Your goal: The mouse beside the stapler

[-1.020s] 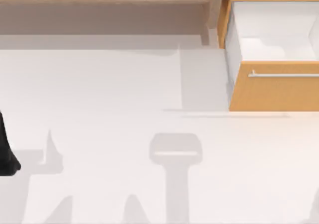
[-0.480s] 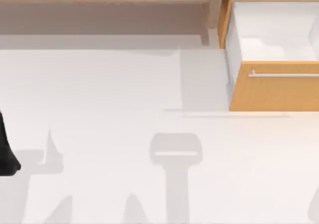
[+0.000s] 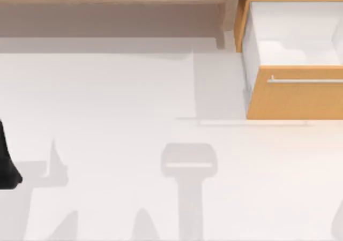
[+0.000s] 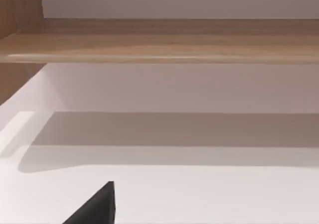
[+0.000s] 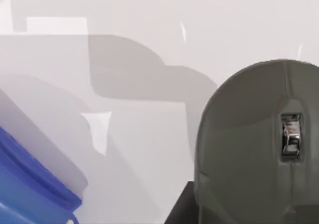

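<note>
grey mouse (image 5: 249,144), orange drawer front (image 3: 295,99)

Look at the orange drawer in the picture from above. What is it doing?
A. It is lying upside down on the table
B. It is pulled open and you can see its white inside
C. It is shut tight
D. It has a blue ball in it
B: in the top view the orange drawer sits pulled out at the table's right, its white inside open behind the front with the silver handle.
</note>
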You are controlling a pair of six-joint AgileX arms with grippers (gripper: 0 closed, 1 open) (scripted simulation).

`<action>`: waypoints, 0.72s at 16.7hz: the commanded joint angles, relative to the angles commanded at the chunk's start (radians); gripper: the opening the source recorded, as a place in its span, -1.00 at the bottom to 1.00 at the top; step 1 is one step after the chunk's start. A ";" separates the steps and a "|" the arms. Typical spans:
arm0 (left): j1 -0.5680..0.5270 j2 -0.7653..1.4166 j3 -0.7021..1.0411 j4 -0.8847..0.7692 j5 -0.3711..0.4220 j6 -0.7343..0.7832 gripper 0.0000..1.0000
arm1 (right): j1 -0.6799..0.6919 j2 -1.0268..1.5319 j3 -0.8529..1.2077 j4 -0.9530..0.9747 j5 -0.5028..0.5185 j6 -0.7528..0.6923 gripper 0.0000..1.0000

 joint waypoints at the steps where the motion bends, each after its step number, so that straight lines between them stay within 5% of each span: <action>1: 0.000 0.000 0.000 0.000 0.000 0.000 1.00 | 0.000 -0.001 0.001 0.002 0.000 0.000 -1.00; 12: 0.000 0.000 0.000 0.000 0.000 0.000 1.00 | 0.004 -0.022 0.016 0.048 -0.006 0.000 -1.00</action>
